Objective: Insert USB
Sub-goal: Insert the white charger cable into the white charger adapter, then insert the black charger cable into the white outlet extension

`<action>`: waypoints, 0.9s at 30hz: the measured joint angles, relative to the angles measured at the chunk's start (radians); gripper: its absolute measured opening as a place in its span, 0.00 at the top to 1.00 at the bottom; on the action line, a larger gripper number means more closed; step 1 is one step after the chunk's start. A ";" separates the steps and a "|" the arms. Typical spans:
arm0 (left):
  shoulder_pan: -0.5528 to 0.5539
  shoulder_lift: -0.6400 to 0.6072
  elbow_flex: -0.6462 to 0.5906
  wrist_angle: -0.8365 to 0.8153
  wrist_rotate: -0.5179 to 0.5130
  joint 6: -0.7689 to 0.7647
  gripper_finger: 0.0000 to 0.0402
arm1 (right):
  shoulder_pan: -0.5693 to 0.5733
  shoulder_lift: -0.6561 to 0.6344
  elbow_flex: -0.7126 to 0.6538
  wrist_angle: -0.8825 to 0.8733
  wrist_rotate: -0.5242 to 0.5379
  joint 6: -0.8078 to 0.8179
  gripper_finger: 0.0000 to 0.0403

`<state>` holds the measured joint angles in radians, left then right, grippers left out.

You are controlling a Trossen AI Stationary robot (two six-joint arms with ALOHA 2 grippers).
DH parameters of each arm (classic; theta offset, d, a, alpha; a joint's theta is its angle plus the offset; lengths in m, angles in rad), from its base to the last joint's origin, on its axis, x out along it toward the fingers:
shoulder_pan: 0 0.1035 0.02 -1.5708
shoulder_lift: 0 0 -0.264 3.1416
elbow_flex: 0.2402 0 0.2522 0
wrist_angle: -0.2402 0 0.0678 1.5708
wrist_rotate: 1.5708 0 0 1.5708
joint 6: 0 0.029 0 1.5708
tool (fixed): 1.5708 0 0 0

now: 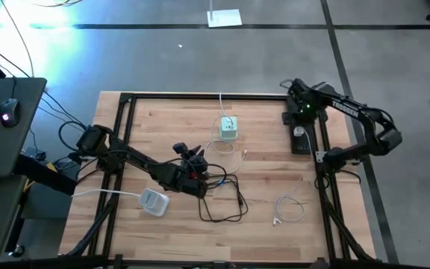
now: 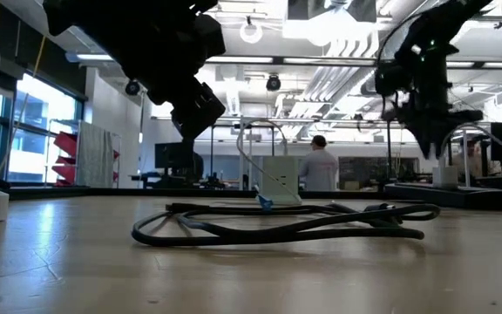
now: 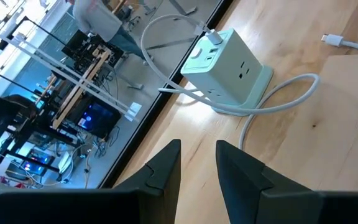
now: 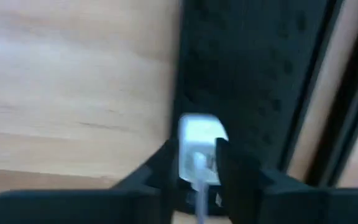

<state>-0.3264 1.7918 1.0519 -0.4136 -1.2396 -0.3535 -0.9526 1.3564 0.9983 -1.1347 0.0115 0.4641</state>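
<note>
the right gripper [image 4: 194, 163] has its jaws narrowly around a small white usb plug [image 4: 197, 144] at the black power strip [image 1: 300, 140] by the wooden worktop's [image 1: 267, 164] right edge. the left gripper [image 3: 197, 163] hovers mid-worktop, jaws narrow and empty.

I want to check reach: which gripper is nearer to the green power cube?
Left. The left gripper is a short way from the power cube; the right gripper is far off at the table's edge.

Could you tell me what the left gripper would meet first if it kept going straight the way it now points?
Probably the pale green power cube: it sits straight ahead of the left gripper, with only table and a white cable between, though depth is hard to judge.
</note>
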 joint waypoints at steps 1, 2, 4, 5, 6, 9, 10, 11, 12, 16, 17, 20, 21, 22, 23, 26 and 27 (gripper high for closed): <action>-0.002 -0.003 0.000 0.000 0.001 0.008 0.80 | 0.003 -0.005 0.015 -0.008 0.005 -0.020 0.65; -0.005 -0.006 0.000 0.002 0.001 0.016 0.80 | 0.008 -0.014 0.036 -0.016 0.006 -0.038 0.61; -0.012 -0.007 0.001 0.003 0.000 0.029 0.80 | 0.018 -0.040 0.090 -0.016 0.006 -0.074 0.53; -0.014 -0.007 0.001 0.004 0.000 0.041 0.80 | 0.020 -0.051 0.118 -0.028 0.011 -0.093 0.49; -0.016 -0.007 0.001 0.010 0.000 0.055 0.80 | 0.021 -0.062 0.146 -0.041 0.020 -0.112 0.46; -0.026 -0.007 0.002 0.023 0.005 0.103 0.80 | 0.052 -0.115 0.231 -0.061 0.063 -0.163 0.41; -0.031 -0.007 0.002 0.022 0.006 0.111 0.80 | 0.070 -0.137 0.255 -0.068 0.073 -0.181 0.40; -0.032 -0.011 0.001 0.019 0.005 0.112 0.80 | 0.093 -0.160 0.278 -0.069 0.083 -0.200 0.39; -0.036 -0.019 0.001 0.015 0.004 0.113 0.81 | 0.124 -0.185 0.295 -0.060 0.088 -0.220 0.39; -0.042 -0.076 0.001 0.010 0.007 0.084 0.84 | 0.313 -0.279 0.284 0.021 0.085 -0.281 0.39; -0.042 -0.094 0.001 0.007 0.009 0.067 0.86 | 0.373 -0.294 0.268 0.060 0.080 -0.285 0.39; -0.042 -0.160 0.001 0.006 0.008 -0.008 0.90 | 0.555 -0.315 0.198 0.193 0.044 -0.279 0.39; -0.047 -0.182 0.001 0.001 0.012 -0.032 0.91 | 0.611 -0.315 0.166 0.257 0.030 -0.276 0.39; -0.050 -0.202 0.001 -0.011 0.020 -0.052 0.92 | 0.668 -0.315 0.133 0.331 0.024 -0.274 0.39; -0.055 -0.220 0.001 -0.023 0.026 -0.068 0.94 | 0.718 -0.311 0.099 0.413 0.010 -0.281 0.39; -0.087 -0.275 0.001 -0.074 0.031 -0.097 0.97 | 0.851 -0.279 0.002 0.674 -0.036 -0.309 0.39; -0.101 -0.292 0.001 -0.086 0.031 -0.104 0.98 | 0.889 -0.259 -0.029 0.757 -0.050 -0.320 0.39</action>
<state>-0.4272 1.4995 1.0531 -0.4999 -1.2086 -0.4570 -0.0639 1.0973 0.9690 -0.3774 -0.0385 0.1444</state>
